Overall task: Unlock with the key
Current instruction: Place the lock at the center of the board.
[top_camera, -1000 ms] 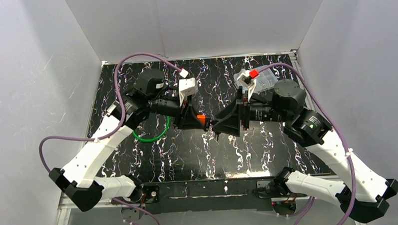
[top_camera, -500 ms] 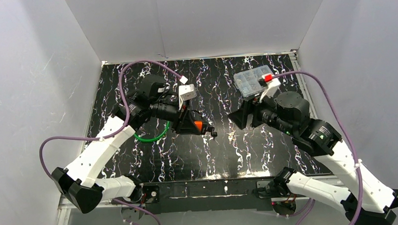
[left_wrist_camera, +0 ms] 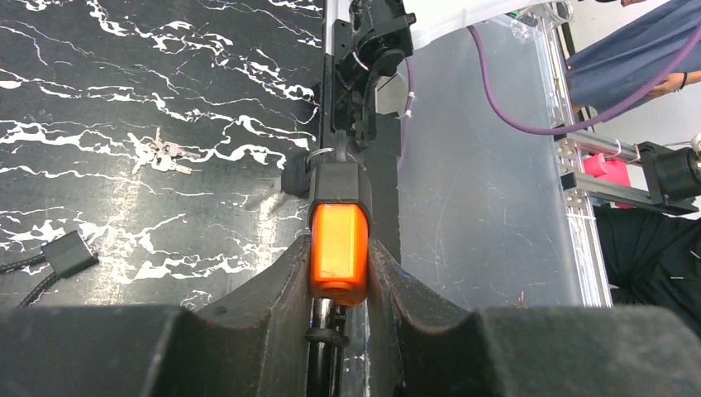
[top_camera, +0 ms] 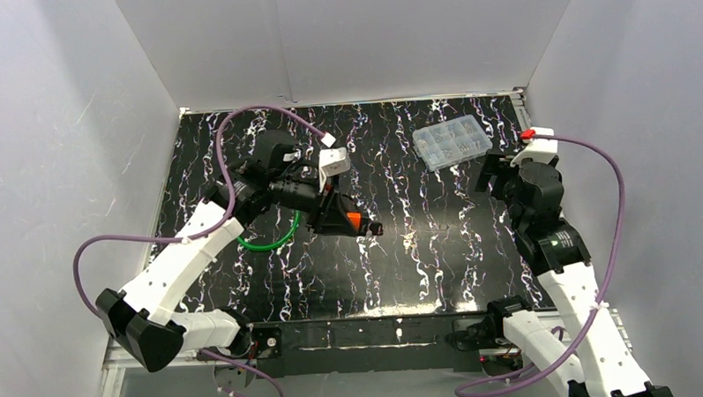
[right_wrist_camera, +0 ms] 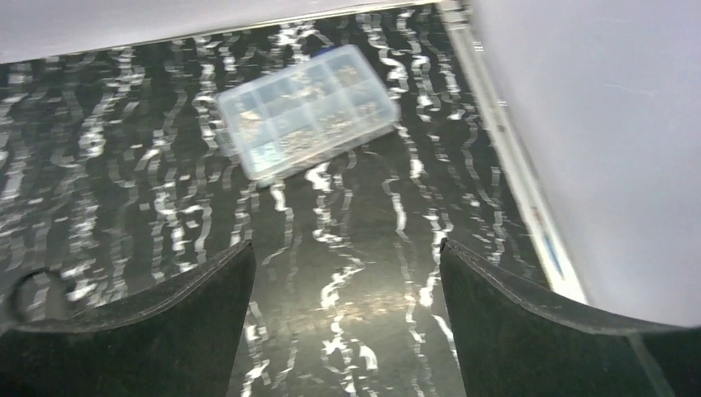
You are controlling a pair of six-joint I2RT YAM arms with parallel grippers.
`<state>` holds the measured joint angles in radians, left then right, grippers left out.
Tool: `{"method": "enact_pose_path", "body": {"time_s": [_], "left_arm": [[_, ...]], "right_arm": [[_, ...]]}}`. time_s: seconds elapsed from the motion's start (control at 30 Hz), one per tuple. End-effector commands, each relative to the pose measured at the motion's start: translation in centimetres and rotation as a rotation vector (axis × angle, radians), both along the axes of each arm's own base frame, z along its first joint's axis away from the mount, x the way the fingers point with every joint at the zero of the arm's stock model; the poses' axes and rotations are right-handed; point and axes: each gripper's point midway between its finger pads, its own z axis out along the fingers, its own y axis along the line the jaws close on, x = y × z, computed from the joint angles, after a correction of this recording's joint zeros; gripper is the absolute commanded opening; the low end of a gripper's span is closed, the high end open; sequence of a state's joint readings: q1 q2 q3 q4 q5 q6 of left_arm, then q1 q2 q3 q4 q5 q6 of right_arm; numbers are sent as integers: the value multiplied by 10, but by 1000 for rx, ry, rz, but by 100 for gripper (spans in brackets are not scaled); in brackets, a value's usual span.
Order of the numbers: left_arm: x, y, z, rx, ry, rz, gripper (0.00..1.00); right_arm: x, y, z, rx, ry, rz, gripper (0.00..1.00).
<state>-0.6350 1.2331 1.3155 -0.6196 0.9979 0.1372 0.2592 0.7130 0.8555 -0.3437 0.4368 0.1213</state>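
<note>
Lock: an orange lock (left_wrist_camera: 338, 236) with a black cap, held up off the marbled table (top_camera: 439, 266), a little toward 9 o'clock from the table's middle in the top view (top_camera: 356, 221).
Left gripper: the left gripper (left_wrist_camera: 339, 265) has its fingers clamped on the lock's two flanks, with the black cap sticking out past the tips; from above (top_camera: 344, 218) it points toward 3 o'clock.
Keys: a small bunch of keys (left_wrist_camera: 165, 153) lies flat on the table at 10 o'clock from the lock in the left wrist view, well apart from it, and nothing touches it.
Cord end: a black block on a black cord (left_wrist_camera: 66, 254) lies at 9 o'clock from the lock in that same view.
Green loop: a green cable loop (top_camera: 270, 237) lies on the table at 9 o'clock from the lock, partly under the left arm.
Box: a clear compartment box (top_camera: 452, 144) sits closed at the table's 1 o'clock corner, its small contents too blurred to name (right_wrist_camera: 307, 112).
Right gripper: the right gripper (right_wrist_camera: 343, 248) has its fingers spread wide with nothing between them; it hangs at 4 o'clock from the box (top_camera: 488, 172), near the table's 3 o'clock edge.
</note>
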Motion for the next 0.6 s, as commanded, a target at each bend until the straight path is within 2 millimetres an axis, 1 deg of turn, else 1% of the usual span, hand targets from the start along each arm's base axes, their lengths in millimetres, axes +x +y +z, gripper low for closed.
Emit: {"method": "enact_pose_path", "body": {"time_s": [0.0,0.17,0.23,0.33,0.37,0.43,0.47,0.57], "left_arm": [[15,-10,-21,31,22,-11,0],[33,-23,-63,101,73,-18,0],[35,-27,-81,137,77,-32,0],[34,-33,-103,198,90,-82,0],[37,-34,-110,218,84,-94,0],[50,-41,-125,254,77,-87,0],[60,-47,-129,261,72,-78,0],[86,-71,-130,249,91,-63,0]], "right_arm": [[-7,36,52,175,-100,164,88],[-17,55,53,235,-29,256,89],[-19,61,51,265,-6,272,89],[-20,69,46,302,27,298,89],[-20,70,45,309,36,299,90],[-19,68,41,318,45,283,90],[-19,65,40,318,41,259,90],[-18,51,41,298,14,192,90]]}}
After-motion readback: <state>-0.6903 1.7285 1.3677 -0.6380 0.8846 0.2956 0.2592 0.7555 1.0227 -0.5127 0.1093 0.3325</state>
